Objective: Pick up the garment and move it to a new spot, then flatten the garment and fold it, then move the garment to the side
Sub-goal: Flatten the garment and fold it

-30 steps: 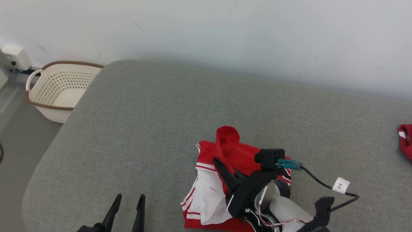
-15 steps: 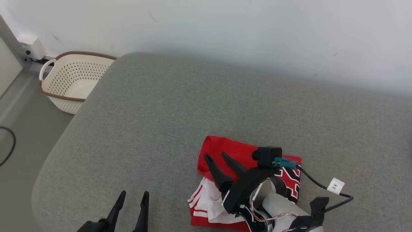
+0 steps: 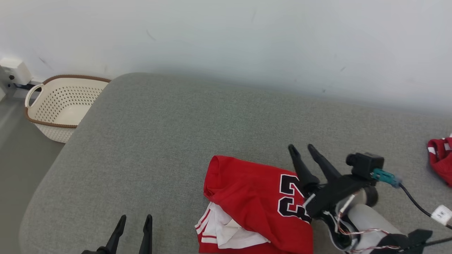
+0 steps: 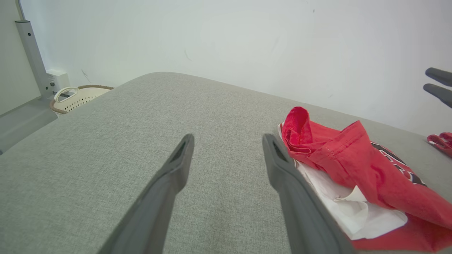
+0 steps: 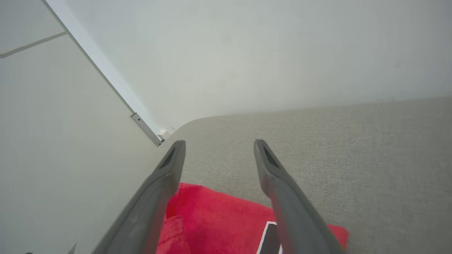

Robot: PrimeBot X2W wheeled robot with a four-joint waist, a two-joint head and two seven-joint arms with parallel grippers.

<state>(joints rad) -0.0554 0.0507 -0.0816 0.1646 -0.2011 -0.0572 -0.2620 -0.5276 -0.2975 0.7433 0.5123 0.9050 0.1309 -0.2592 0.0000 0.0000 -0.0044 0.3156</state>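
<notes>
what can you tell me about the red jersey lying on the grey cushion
The red jersey looks like thin sports knit, with a black, white-edged 23 on top and white, red-striped panels showing at its near left corner. It lies loosely folded and rumpled near the front of the grey cushion. The right gripper hangs open over its right edge, gripping nothing.
</notes>
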